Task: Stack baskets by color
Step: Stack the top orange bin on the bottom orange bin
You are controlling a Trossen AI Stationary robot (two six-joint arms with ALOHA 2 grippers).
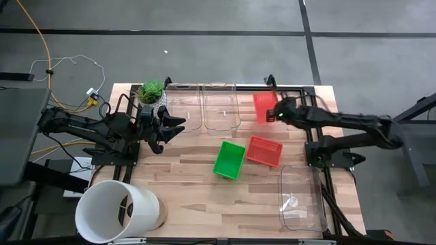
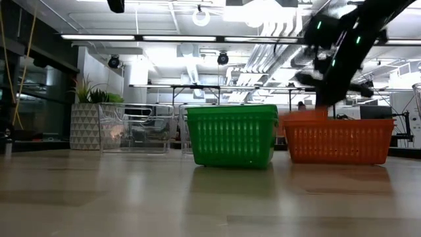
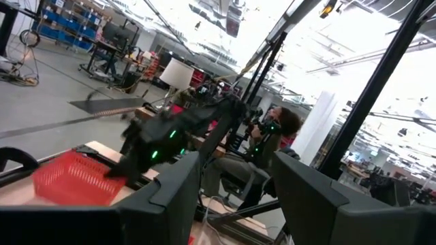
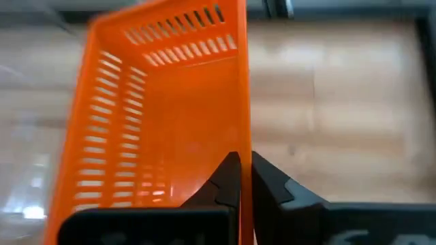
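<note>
Baskets first: we count 3 on the desk (image 1: 184, 197), and none are stacked yet, so the job's barely started. 1 red basket (image 1: 263, 107) sits at the far edge near the clear bins (image 1: 219, 107), and our right gripper (image 4: 244, 178) is clamped tight on its side wall, 1 finger inside and 1 outside. The second red basket (image 1: 264, 150) lies mid-desk, just beside the green basket (image 1: 229, 160). Our left gripper (image 1: 174, 125) waits part open by the potted plant (image 1: 150, 92), holding nothing. We'd guess the gripped red one goes into the other red; only 1 green shows.
</note>
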